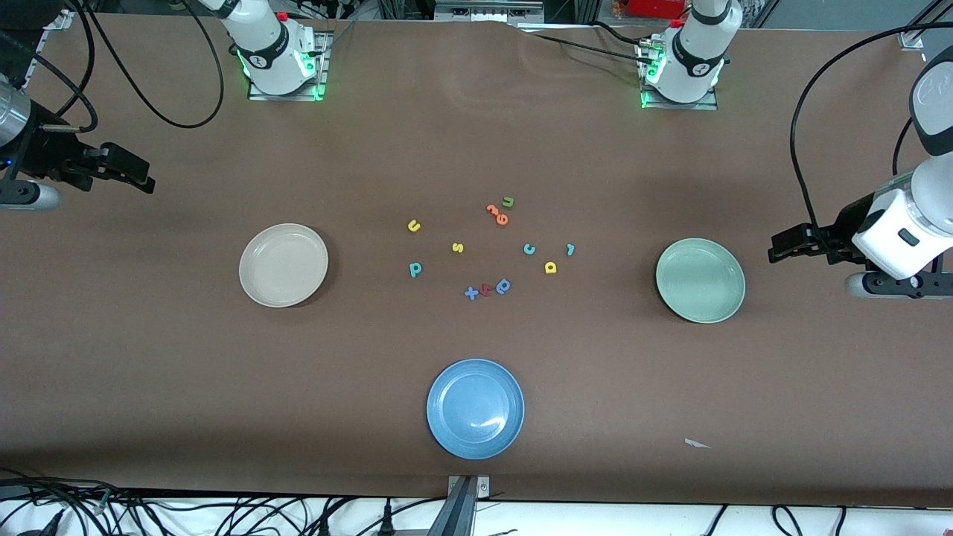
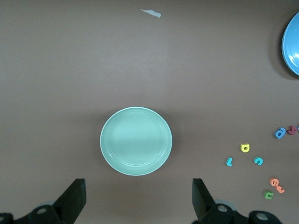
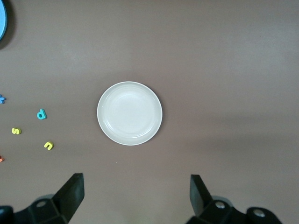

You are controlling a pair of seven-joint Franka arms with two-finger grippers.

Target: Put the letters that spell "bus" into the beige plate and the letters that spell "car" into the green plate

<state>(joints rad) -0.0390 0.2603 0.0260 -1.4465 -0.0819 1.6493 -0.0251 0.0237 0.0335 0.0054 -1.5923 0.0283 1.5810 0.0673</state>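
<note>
Front view: the blue plate [image 1: 475, 409] serves as landmark, lying nearest the camera at the table's middle. Farther from the camera than it, toward the right arm's end, lies the beige plate [image 1: 283, 265]; toward the left arm's end lies the green plate [image 1: 700, 280]. Both hold nothing. Between these two, farther from the camera than the blue plate, the foam letters are scattered on the table [image 1: 149, 357]: the teal b [image 1: 415, 269], the yellow u [image 1: 413, 225] and the yellow s [image 1: 458, 248] on the beige plate's side; the teal c [image 1: 529, 249], the yellow a [image 1: 550, 267] and the small teal r [image 1: 570, 249] on the green plate's side. A blue a [image 1: 503, 286], a red letter [image 1: 486, 289] and a blue cross [image 1: 471, 293] sit nearest the blue plate, with an orange piece [image 1: 496, 214] and a green u [image 1: 508, 202] farthest from it. The left gripper [image 1: 778, 249] hangs over the table past the green plate, jaws spread wide, holding nothing. The right gripper [image 1: 145, 181] hangs past the beige plate, likewise wide apart and empty
</note>
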